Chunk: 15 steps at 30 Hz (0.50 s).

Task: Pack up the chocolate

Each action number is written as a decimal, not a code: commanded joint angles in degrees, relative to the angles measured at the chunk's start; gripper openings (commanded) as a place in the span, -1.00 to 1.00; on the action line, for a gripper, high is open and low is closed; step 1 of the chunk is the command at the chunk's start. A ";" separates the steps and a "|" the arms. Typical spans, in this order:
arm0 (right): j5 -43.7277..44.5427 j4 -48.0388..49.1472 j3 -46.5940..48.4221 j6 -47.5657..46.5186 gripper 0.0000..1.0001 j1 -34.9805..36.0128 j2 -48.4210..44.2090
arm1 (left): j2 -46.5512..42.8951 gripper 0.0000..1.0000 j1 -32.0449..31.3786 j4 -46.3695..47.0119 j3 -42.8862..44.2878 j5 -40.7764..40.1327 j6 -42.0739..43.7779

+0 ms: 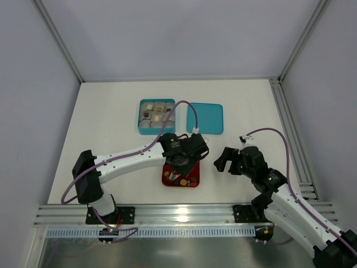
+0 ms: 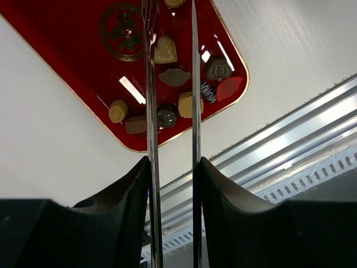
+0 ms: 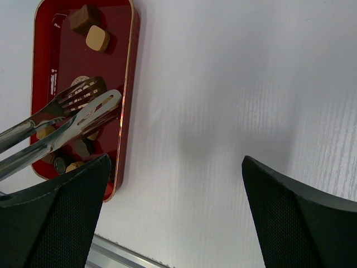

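Several small chocolates (image 2: 165, 50), cream, tan and dark brown, lie on the red tray (image 1: 167, 177) near the table's front. My left gripper (image 1: 187, 153) hangs over the tray and is shut on metal tongs (image 2: 150, 111). The two blades stand apart, with nothing visible between them. In the right wrist view the slotted tong tips (image 3: 92, 103) hover over the tray (image 3: 50, 50), near a tan piece (image 3: 98, 38). My right gripper (image 1: 223, 160) is open and empty over bare table, right of the tray. It also shows in the right wrist view (image 3: 175, 162).
A teal box (image 1: 140, 116) with paper cups, several holding chocolates, stands behind the tray. Its teal lid (image 1: 204, 118) lies flat to its right. A metal rail (image 1: 184, 215) runs along the table's near edge.
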 commanded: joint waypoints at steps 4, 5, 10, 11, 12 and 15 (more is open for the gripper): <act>0.10 1.75 -0.36 0.91 0.99 0.21 -0.70 | 0.99 -0.24 -0.54 0.11 2.29 0.57 0.80; 0.10 1.67 -0.36 0.83 0.99 0.21 -0.70 | 1.08 -0.25 -0.45 0.20 2.38 0.57 0.80; 0.19 1.75 -0.36 0.91 0.99 0.21 -0.70 | 1.08 -0.33 -0.54 0.02 2.73 0.31 1.06; 0.19 1.84 -0.36 0.83 0.99 0.21 -0.70 | 1.17 -0.35 -0.54 -0.06 2.82 0.13 0.98; 0.10 1.93 -0.36 0.91 0.99 0.21 -0.70 | 1.25 -0.35 -0.45 -0.24 2.82 -0.04 1.06; 0.10 1.93 -0.36 0.91 1.00 0.21 -0.53 | 1.17 -0.41 -0.54 -0.50 2.73 -0.83 0.98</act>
